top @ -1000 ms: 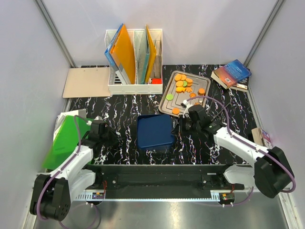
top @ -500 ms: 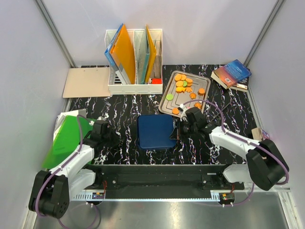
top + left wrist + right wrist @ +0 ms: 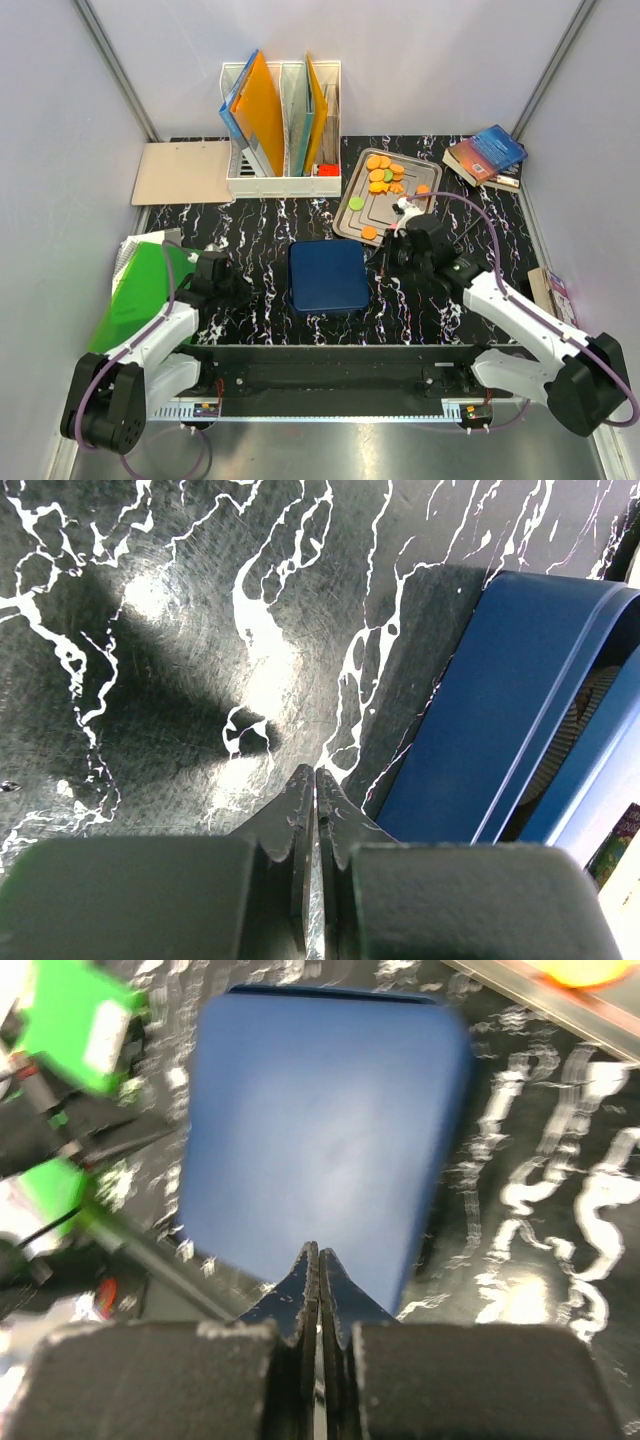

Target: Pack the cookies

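The cookies [image 3: 381, 174], mostly orange discs with a green one [image 3: 356, 203], lie on a metal tray [image 3: 348, 222] behind the blue box [image 3: 328, 277]. The box stands mid-table with its lid not fully on. My right gripper [image 3: 380, 262] is shut and empty, just right of the box; in the right wrist view [image 3: 319, 1249] it hovers over the box lid [image 3: 320, 1130], with one orange cookie [image 3: 580, 970] at the top edge. My left gripper [image 3: 243, 291] is shut and empty, low over the table left of the box [image 3: 520, 710], as the left wrist view [image 3: 315, 772] shows.
A white file organizer [image 3: 283, 120] with folders stands at the back. A tan clipboard [image 3: 182, 172] lies back left, books [image 3: 487, 155] back right, a green folder [image 3: 140, 295] at the left edge. A small item [image 3: 553, 288] sits at the right edge.
The blue lid, skewed a second ago, now lies straighter on the box but not fully seated. My right gripper has drawn back to the right from the box's edge. The left arm has barely moved.
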